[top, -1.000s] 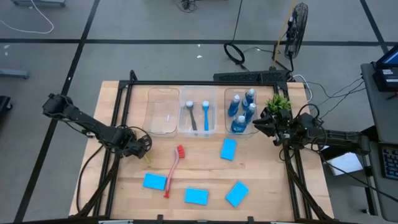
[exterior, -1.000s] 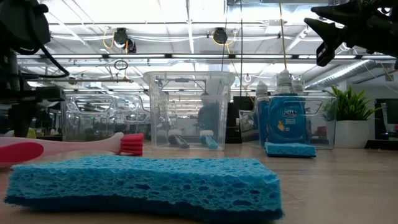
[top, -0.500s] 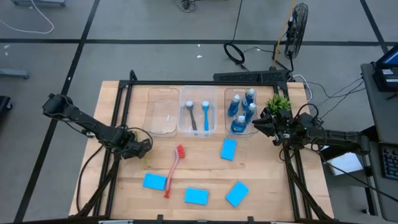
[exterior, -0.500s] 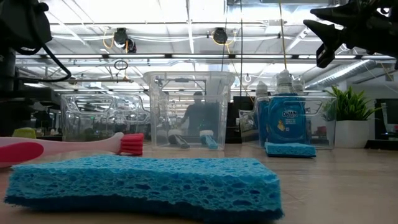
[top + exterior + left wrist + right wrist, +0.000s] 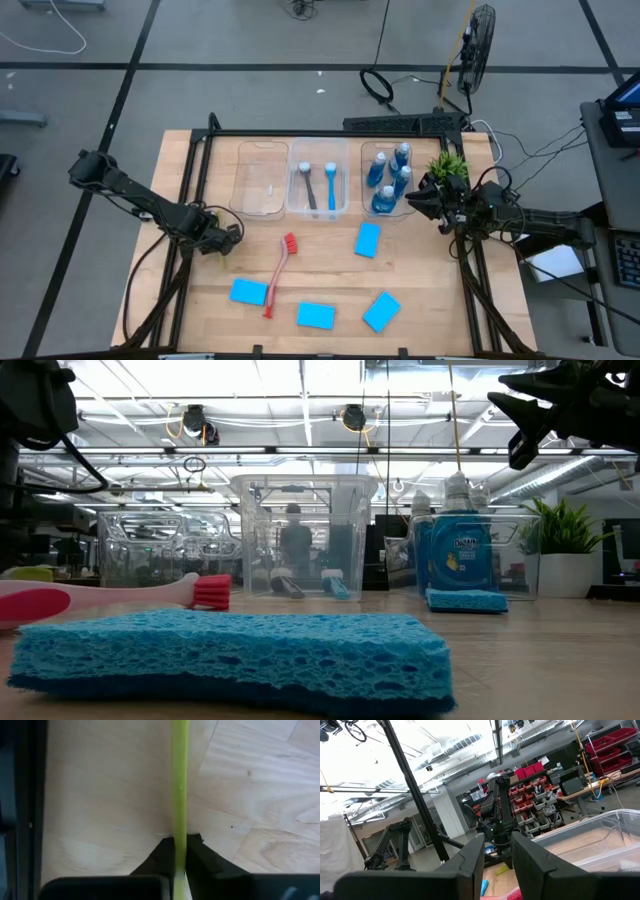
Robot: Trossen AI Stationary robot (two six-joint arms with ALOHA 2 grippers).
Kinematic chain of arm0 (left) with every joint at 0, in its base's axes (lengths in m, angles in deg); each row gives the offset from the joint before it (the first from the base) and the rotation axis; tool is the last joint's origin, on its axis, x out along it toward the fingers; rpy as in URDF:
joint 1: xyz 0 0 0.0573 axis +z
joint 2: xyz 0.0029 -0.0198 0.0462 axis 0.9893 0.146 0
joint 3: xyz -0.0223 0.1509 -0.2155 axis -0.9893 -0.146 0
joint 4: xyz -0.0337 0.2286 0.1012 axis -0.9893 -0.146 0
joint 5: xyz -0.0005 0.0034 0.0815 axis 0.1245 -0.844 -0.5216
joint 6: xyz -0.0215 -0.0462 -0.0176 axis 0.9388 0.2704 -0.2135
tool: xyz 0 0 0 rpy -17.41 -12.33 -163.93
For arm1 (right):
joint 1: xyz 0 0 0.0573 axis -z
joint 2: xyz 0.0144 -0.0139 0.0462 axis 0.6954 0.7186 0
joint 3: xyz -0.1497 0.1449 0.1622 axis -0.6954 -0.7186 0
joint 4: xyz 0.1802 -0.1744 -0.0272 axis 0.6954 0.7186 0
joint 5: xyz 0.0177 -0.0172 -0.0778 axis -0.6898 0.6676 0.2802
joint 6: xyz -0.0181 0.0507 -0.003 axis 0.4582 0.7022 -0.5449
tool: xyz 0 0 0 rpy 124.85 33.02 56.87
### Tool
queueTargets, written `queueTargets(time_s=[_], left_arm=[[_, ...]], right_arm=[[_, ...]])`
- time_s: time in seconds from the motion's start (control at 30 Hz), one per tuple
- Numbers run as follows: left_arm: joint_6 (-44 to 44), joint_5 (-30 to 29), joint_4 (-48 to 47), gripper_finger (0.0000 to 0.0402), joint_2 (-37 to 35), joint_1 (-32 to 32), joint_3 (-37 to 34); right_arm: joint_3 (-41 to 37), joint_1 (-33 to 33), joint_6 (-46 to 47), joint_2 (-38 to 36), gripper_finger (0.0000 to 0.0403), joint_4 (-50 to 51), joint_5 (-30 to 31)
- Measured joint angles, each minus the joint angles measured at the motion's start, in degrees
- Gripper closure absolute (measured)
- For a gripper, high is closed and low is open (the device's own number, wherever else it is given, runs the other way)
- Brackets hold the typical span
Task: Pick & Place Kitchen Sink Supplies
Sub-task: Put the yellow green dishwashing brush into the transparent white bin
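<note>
A yellow-green brush (image 5: 179, 780) lies on the wooden table near its left edge, and my left gripper (image 5: 179, 851) is shut on its slim handle; the same gripper shows in the high view (image 5: 230, 240). The red brush (image 5: 277, 275) lies mid-table among several flat blue sponges (image 5: 315, 315). A grey and a blue brush lie in the middle clear bin (image 5: 318, 180). Blue bottles (image 5: 388, 178) stand in the right bin. My right gripper (image 5: 425, 200) hangs raised beside that bin, open and holding nothing (image 5: 497, 857). My left gripper pinches the yellow-green brush's handle (image 5: 179, 832) between its two fingers (image 5: 162, 852). The fingers come from above, pointing down, and lie across the handle. The brush stays low over the table; I cannot tell whether it is lifted clear.
An empty clear bin (image 5: 262, 180) stands left of the middle bin. A small green potted plant (image 5: 447, 165) sits at the far right, close to my right gripper. A black frame rail (image 5: 190, 200) runs along the table's left side next to my left gripper.
My left gripper has shut on the yellow-green brush's handle and shifted slightly toward the table's near edge. A person in the room behind has walked to the left.
</note>
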Motion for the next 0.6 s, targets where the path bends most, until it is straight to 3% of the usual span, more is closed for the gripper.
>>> queueTargets(time_s=[0.4, 0.6], left_arm=[[-6.4, 3.7, -2.1, 0.0378, -0.4, 0.0, 0.9], [-10.3, 6.3, -10.4, 0.0381, -1.2, -0.1, 5.6]], right_arm=[[0.0, 0.0, 0.2, 0.0, 0.0316, 0.0, 0.0], [0.0, 0.0, 0.2, 0.0, 0.0316, 0.0, 0.0]])
